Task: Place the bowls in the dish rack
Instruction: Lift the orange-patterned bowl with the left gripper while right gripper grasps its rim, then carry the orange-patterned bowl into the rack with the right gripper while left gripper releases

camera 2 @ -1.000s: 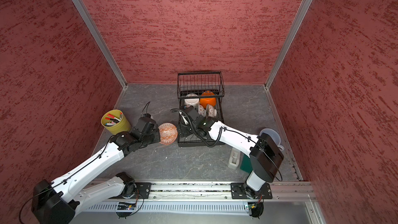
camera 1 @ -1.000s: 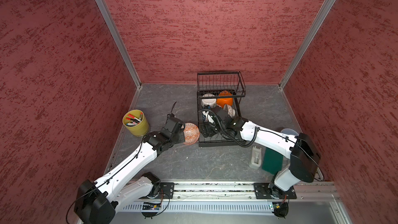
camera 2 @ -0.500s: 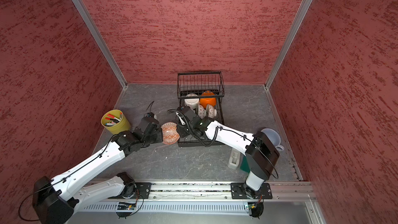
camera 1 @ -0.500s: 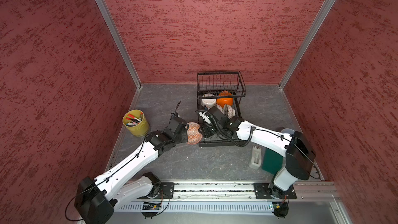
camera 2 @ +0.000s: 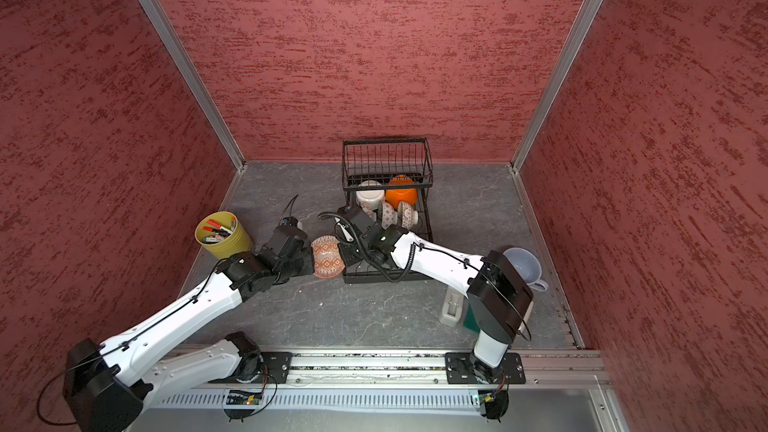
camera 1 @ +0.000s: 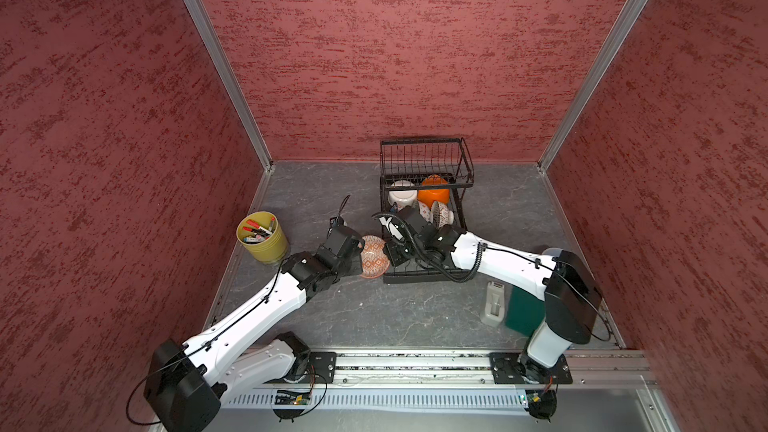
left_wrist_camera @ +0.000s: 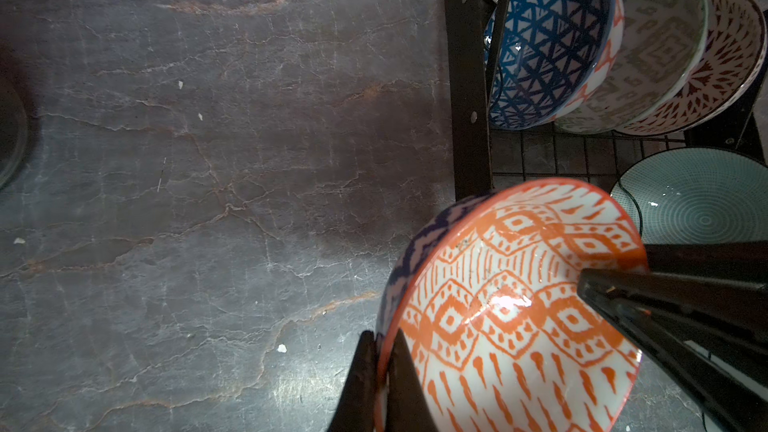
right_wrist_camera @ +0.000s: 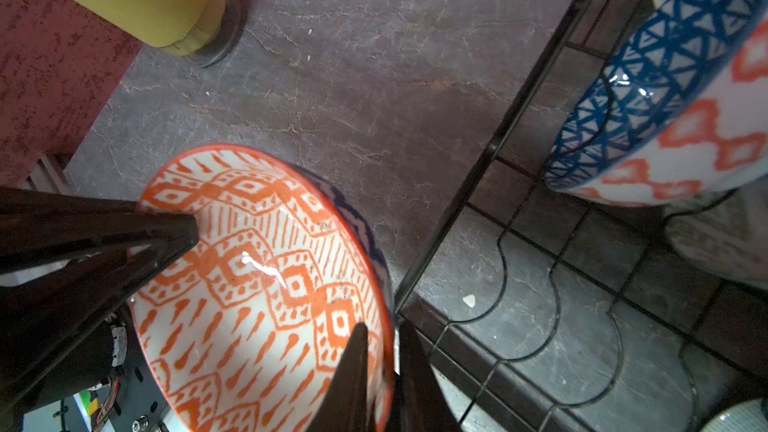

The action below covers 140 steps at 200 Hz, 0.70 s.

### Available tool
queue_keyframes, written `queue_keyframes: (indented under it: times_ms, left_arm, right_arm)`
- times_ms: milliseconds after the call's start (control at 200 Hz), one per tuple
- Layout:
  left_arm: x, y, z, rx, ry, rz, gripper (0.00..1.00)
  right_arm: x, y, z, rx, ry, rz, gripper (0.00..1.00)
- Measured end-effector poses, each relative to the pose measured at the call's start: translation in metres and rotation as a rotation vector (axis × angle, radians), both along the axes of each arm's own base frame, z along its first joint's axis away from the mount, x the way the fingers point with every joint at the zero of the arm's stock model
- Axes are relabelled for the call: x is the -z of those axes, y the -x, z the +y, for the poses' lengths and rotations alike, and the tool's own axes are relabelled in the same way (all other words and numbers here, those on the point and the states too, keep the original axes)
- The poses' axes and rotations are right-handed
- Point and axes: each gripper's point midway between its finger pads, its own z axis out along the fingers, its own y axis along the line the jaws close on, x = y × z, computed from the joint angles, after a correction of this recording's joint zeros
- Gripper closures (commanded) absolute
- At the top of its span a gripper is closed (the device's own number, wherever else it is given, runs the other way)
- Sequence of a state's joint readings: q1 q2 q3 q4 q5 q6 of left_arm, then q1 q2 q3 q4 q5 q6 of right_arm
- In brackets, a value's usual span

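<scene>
At opposite rim points of the orange-patterned bowl [camera 1: 372, 257], left gripper [left_wrist_camera: 380, 336] has jaws pressed onto the rim and right gripper is still closing its jaws around it; bowl tilted on edge, outside the dish rack [camera 1: 399, 279], just beside its near-left corner.

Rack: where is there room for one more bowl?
Bare grid lies on the rack floor between the leaning row with the blue bowl and the pale green bowl, and at the front corner by the held bowl. Crowded at the back, round the orange bowl. On the table, wide room between cup and rack.
</scene>
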State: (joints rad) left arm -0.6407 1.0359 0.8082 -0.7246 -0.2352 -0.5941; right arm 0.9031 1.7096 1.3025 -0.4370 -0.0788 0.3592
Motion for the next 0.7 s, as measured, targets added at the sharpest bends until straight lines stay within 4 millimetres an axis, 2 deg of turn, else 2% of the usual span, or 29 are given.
queue_keyframes:
  times_ms: [190, 281, 386, 701]
  left_arm:
    - [-0.0004, -0.0002, -0.0008, -0.001, 0.005, -0.001, 1.0]
    - [-0.0012, -0.0011, -0.0013, -0.005, 0.008, -0.006, 1.0]
    - [-0.0015, -0.0016, -0.0009, -0.01, 0.008, -0.009, 1.0]
    - [-0.0075, -0.0073, -0.0054, -0.014, 0.037, -0.039, 0.7]
  right_arm:
    - [0.0014, -0.0013, 0.0005, 0.017, 0.0, 0.006, 0.93]
    - [0.0015, -0.003, 0.0028, 0.021, 0.0, 0.007, 1.0]
    - [0.0016, -0.0043, 0.0034, 0.026, 0.003, 0.003, 1.0]
    - [0.0043, -0.0075, -0.004, 0.05, 0.046, -0.012, 1.0]
